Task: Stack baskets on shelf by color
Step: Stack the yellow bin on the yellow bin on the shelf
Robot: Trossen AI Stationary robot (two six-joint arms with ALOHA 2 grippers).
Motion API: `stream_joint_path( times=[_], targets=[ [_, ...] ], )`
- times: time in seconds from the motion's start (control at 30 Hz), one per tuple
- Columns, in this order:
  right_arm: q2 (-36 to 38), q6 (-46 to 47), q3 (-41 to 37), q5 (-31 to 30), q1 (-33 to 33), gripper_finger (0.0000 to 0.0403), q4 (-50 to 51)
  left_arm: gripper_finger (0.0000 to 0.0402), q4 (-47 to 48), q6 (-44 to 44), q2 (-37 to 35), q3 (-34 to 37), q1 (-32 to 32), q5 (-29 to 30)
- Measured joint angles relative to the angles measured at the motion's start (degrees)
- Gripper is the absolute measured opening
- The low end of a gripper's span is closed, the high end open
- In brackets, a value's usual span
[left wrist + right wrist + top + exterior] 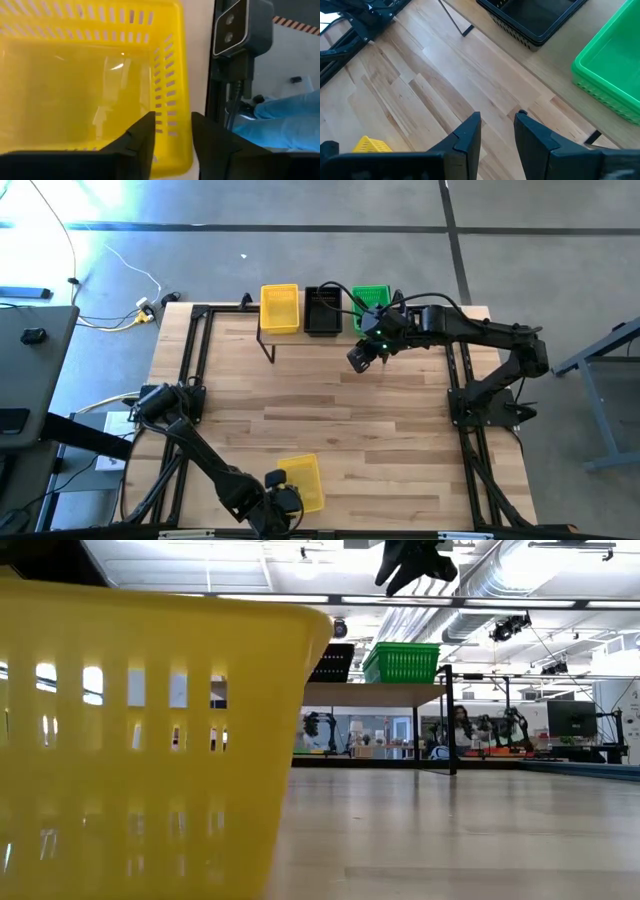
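Note:
A yellow basket stands on the tabletop near the near edge and fills the left of the low view. My left gripper is open at its near wall, one finger inside the basket and one outside. On the shelf at the far edge stand a yellow basket, a black basket and a green basket. My right gripper hangs open above the table in front of the shelf, with nothing between its fingers. My left gripper comes slanting down from the table's left, its fingers astride the near wall of the yellow basket by its left end. I cannot tell whether the fingers touch the wall. The basket rests flat on the table.
The black table frame with a small camera runs just beyond the near edge, beside the basket. Blue cloth shows past it. Bare wooden tabletop lies between the near basket and the shelf.

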State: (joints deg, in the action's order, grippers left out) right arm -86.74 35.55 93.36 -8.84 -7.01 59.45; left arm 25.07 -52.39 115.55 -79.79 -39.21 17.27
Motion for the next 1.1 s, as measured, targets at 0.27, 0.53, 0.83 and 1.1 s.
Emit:
stream_joint_path(
  times=[0.27,0.53,0.83,1.1],
  targets=[
    [0.00,0.00,0.00,0.29,0.00,0.0103,0.70,0.0011,0.86,1.43,0.00,-0.02,0.18,-0.33],
    [0.00,-0.08,0.00,0.31,0.02,0.0103,1.15,0.0007,1.77,3.42,-0.98,-0.02,-0.36,-0.08],
    [0.00,-1.66,0.00,0.28,0.02,0.0103,1.41,0.0004,11.43,6.45,-8.16,-0.02,-0.51,1.77],
    [0.00,-2.61,0.00,0.28,0.02,0.0103,1.38,0.0002,22.04,9.46,-16.67,-0.02,1.01,7.05]
  ],
)
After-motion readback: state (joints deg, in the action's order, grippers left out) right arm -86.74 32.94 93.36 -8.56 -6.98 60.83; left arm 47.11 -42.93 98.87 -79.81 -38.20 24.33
